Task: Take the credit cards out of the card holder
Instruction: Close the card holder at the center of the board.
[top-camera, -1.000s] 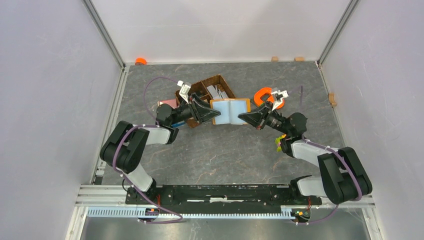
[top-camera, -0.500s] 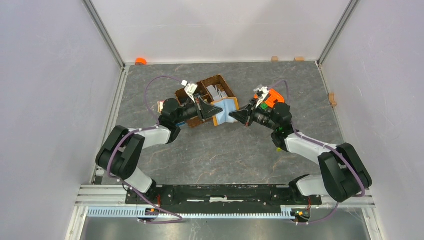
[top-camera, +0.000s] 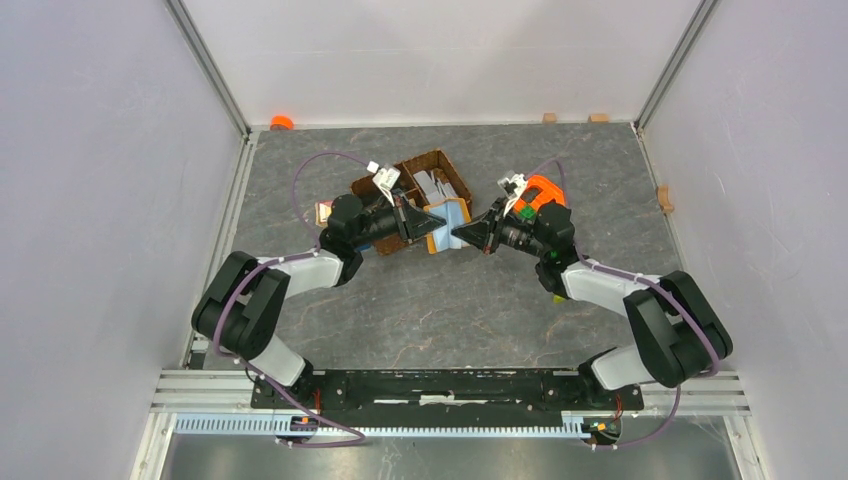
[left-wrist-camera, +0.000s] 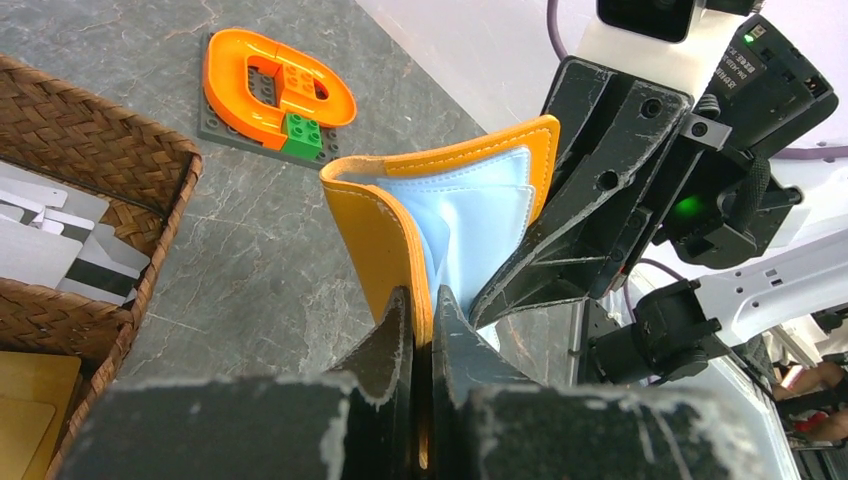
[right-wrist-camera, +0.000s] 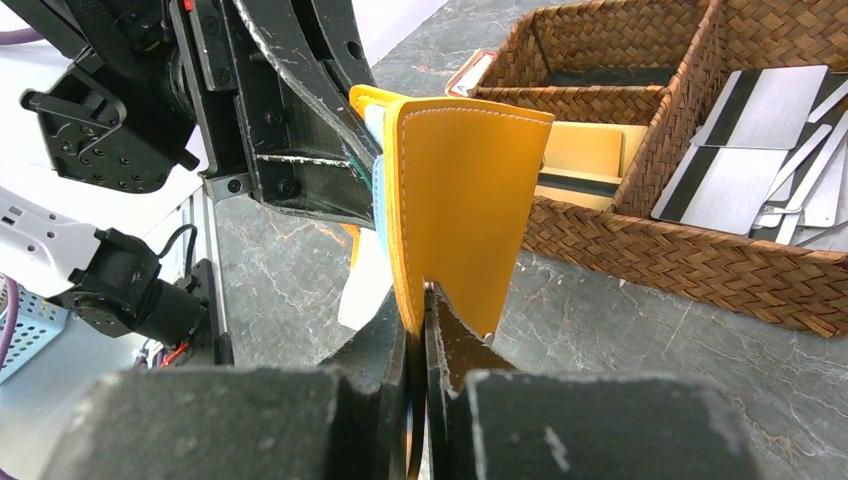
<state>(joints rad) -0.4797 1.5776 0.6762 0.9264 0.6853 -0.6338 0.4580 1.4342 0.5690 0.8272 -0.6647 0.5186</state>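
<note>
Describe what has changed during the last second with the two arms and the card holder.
The right pincer moved left and the left pincer moved slightly right, so they came toward each other. The card holder, spread open flat a second ago, is now folded almost shut between them. Both pincers still clamp its edges. The wicker basket and the orange ring stayed put.
</note>
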